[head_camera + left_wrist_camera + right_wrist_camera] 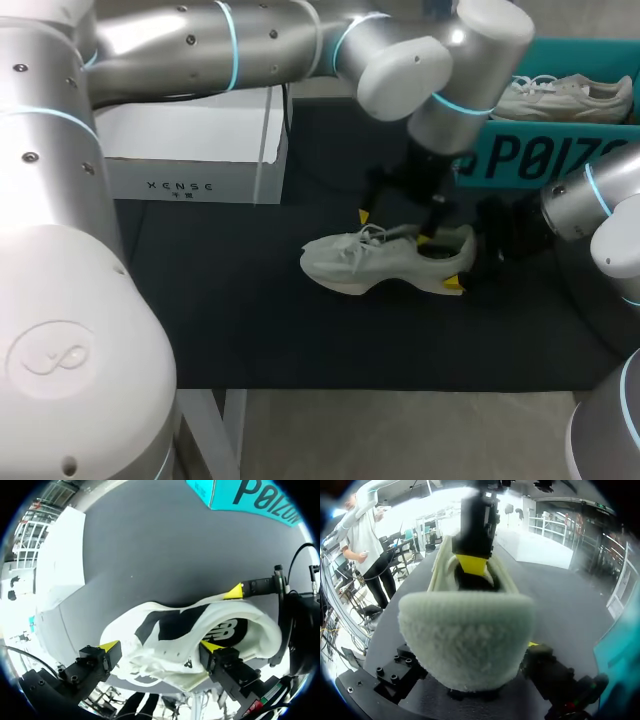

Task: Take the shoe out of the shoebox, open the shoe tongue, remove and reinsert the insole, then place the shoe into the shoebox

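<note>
Right gripper (462,258) clamps heel of shoe (375,262), pinning it to surface (230,300). Left gripper (160,645) spread open, one finger inside collar, probably going for tongue or insole.

the shoe (385,262) has a pale cloth upper, soft and matt, with cord laces and a smooth sole. its heel (465,630) is fuzzy, rough-napped fabric. the table cover (230,310) is dark, matt and faintly grainy. the white shoebox (190,150) looks like smooth matt card, the teal box (545,155) card with a slight sheen. the left arm (230,45) has glossy, smooth silver-grey shells.
</note>
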`<state>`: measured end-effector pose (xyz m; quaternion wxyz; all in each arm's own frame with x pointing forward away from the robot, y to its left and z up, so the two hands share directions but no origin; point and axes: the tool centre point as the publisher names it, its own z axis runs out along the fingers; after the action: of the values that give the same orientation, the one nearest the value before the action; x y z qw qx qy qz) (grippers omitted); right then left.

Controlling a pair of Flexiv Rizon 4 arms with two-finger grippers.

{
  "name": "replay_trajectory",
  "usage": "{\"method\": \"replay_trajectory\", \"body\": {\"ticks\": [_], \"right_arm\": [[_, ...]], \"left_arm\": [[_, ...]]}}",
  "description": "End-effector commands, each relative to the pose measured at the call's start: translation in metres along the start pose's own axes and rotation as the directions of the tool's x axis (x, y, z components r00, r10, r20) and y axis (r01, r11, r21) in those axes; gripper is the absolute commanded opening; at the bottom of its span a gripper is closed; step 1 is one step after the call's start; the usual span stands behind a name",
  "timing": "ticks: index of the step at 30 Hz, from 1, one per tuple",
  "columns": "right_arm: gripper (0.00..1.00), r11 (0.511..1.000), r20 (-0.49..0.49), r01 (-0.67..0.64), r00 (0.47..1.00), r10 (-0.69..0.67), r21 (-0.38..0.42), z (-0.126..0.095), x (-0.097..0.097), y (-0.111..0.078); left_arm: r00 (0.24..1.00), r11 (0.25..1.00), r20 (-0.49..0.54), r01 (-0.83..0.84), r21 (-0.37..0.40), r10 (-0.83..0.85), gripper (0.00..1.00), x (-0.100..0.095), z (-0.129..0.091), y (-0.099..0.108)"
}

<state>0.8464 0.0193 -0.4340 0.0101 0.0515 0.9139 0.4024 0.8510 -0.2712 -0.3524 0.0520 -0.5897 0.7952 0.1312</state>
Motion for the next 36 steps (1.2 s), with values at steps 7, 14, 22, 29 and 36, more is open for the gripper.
{"method": "replay_trajectory", "body": {"ticks": [7,14,22,29,36], "right_arm": [[0.0,1.0,0.0,-0.001,1.0,0.001,0.003,0.006,-0.003,-0.004],[0.0,1.0,0.0,-0.001,1.0,0.001,0.003,0.006,-0.003,-0.004],[0.0,1.0,0.0,-0.001,1.0,0.001,0.003,0.006,-0.003,-0.004],[0.0,1.0,0.0,-0.001,1.0,0.001,0.003,0.006,-0.003,-0.004],[0.0,1.0,0.0,-0.001,1.0,0.001,0.003,0.006,-0.003,-0.004]], "left_arm": [[0.992,0.997,-0.108,0.054,-0.062,-0.061,0.42,-0.016,-0.005,0.011],[0.981,0.993,-0.171,0.078,-0.084,-0.091,0.0,-0.01,-0.008,0.011],[0.958,0.989,-0.278,0.03,-0.142,-0.069,0.0,-0.006,-0.011,0.022],[0.962,0.991,-0.255,0.073,-0.11,-0.099,0.0,-0.032,-0.014,0.033],[0.969,0.99,-0.209,0.116,-0.082,-0.13,0.0,-0.06,-0.008,0.042]]}}
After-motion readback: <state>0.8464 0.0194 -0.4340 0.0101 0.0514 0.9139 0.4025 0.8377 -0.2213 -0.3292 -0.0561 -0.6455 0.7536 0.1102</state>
